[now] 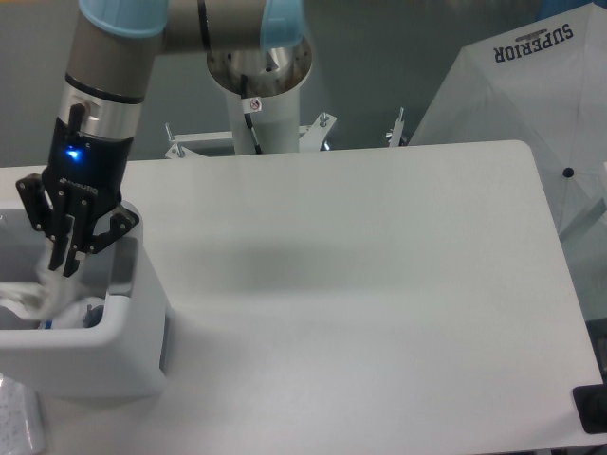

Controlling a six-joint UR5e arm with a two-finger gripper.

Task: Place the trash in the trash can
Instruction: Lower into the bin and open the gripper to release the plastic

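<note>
The trash can [133, 327], a white boxy bin with a thick rim, stands at the table's left edge. My gripper [64, 258] hangs over its opening with the fingers slightly apart, open. A crumpled white piece of trash [33, 292] shows blurred just below the fingertips, inside the bin and partly hidden by the rim. Something blue [55, 320] lies deeper in the bin. A flat white wrapper with small black print [17, 419] lies outside the bin at the bottom left corner.
The arm's white base column [261, 90] rises behind the table's back edge. A white fabric marked SUPERIOR [531, 95] stands off the right side. A black object [592, 409] sits at the table's front right corner.
</note>
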